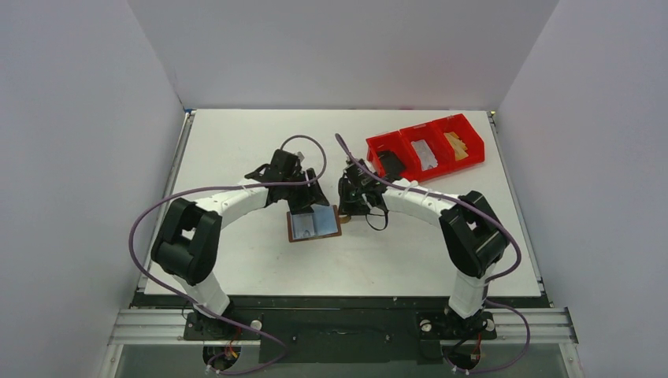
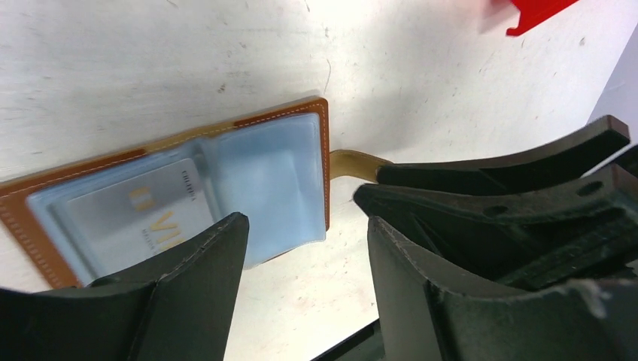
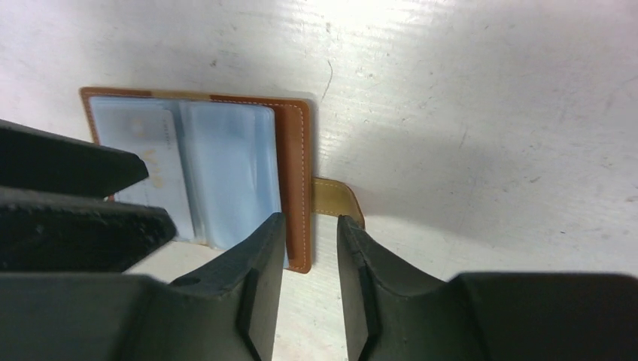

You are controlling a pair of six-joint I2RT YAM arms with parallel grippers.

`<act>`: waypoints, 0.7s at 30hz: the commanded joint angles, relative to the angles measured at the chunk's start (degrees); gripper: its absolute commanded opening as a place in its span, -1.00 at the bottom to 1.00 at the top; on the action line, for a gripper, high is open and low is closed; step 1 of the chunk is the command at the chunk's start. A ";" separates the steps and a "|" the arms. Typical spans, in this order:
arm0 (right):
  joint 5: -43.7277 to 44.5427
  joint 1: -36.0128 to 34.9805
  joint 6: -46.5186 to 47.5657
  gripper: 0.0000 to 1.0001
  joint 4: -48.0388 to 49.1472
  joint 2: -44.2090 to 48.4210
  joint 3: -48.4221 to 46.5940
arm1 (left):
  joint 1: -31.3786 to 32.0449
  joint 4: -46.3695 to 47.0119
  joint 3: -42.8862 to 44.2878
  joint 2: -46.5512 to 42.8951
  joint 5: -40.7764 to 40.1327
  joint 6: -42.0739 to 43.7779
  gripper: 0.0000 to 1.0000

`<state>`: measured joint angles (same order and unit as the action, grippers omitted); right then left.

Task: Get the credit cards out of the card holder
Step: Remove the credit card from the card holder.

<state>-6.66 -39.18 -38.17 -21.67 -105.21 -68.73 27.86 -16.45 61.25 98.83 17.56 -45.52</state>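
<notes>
Top camera sits high behind the arm bases at the near edge, looking down and forward over the whole worktop [image 1: 441, 260] to its far edge. Both wrist cameras are in tight, low over the worktop's middle, peering down past their own jaws. All three share the open card holder [image 1: 313, 224], and each wrist view catches the other arm's jaws too.

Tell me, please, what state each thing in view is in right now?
card holder: open flat, pockets up
credit card: inside a pocket
closing tab: unfastened
left gripper: open, above card holder
right gripper: slightly open, empty, beside closing tab
red bin: something in each compartment
</notes>
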 commanded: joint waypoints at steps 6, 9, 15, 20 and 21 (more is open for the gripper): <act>1.46 0.53 0.10 -0.20 -2.04 7.59 -3.10 | -5.43 -3.86 -1.85 -9.42 -4.76 3.08 0.10; 0.62 -0.52 0.36 -0.18 -2.37 6.94 -4.72 | -6.98 -4.48 -4.41 -10.71 -5.42 3.84 -0.05; -2.42 -4.40 0.53 -0.23 -1.97 3.21 -8.70 | -7.55 -4.08 -8.08 -11.42 -5.62 4.01 -0.66; -5.90 -5.56 -0.41 -0.32 -0.60 -2.78 -11.85 | -7.55 -3.74 -9.64 -10.78 -6.40 3.67 -0.97; -6.72 -5.65 -0.63 -0.33 -0.18 -3.41 -12.12 | -7.55 -3.76 -9.74 -10.59 -6.80 3.63 -1.00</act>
<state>-10.02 -44.31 -38.15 -23.53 -104.92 -78.37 20.47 -20.95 51.79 89.08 12.14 -42.35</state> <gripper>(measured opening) 0.349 0.030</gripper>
